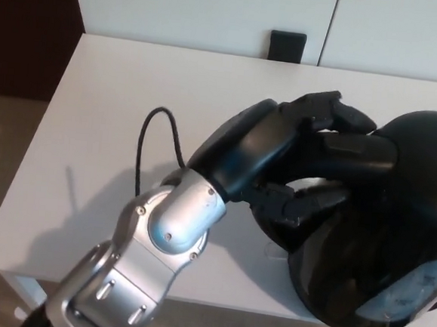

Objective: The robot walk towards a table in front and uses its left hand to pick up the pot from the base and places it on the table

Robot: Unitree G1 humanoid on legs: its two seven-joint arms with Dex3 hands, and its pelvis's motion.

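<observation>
Head view showed the left hand (280,153), smooth glossy black plastic on a rounded shell, reaching in from the lower left on a brushed silver metal wrist (174,224) with small screws; its thick fingers (327,111) curled over the top of the pot's handle (353,153) and another digit closed in from beneath, so the hand was clamped on the handle. The pot (399,231) filled the lower right of the frame; it was a bulbous, shiny black vessel with a pale bluish translucent strip low on its side; no lettering could be read on it. Its handle pointed toward picture left, toward the arm; the body was too rounded to give a clear long axis. Whether it sat on its base could not be told. The matte white table (135,73) spread across the frame's middle; a thin black cable (142,138) looped up beside the wrist; a small black rectangular block (287,46) stood at the table's far edge, top centre, against white wall panels (215,12).
</observation>
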